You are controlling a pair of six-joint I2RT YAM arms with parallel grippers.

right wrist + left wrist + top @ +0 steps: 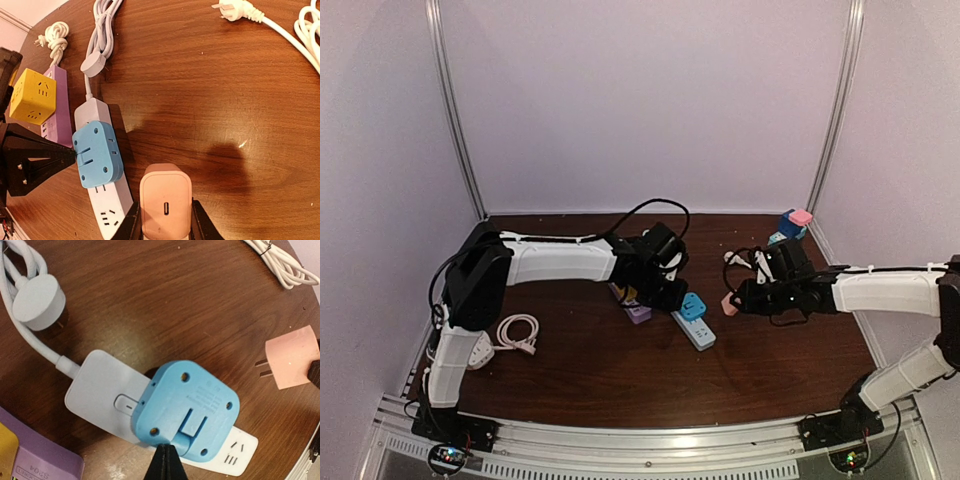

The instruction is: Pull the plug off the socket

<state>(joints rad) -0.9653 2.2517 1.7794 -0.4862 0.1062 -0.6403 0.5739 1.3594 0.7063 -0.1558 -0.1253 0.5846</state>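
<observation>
Left wrist, pink plug [294, 358] prongs pointing left

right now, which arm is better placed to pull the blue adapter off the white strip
Probably left: the left gripper, shut, touches the blue adapter, which sits plugged into the white strip. The right gripper is busy, clamped on the pink plug.

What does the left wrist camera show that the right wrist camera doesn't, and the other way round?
Only the left wrist view: the two metal prongs of the pink charger, free of any socket. Only the right wrist view: the slot in that charger's face, the whole yellow cube and a loose white plug. Both: the blue adapter on the white power strip, the left gripper with its closed tip against it, and the purple strip.
</observation>
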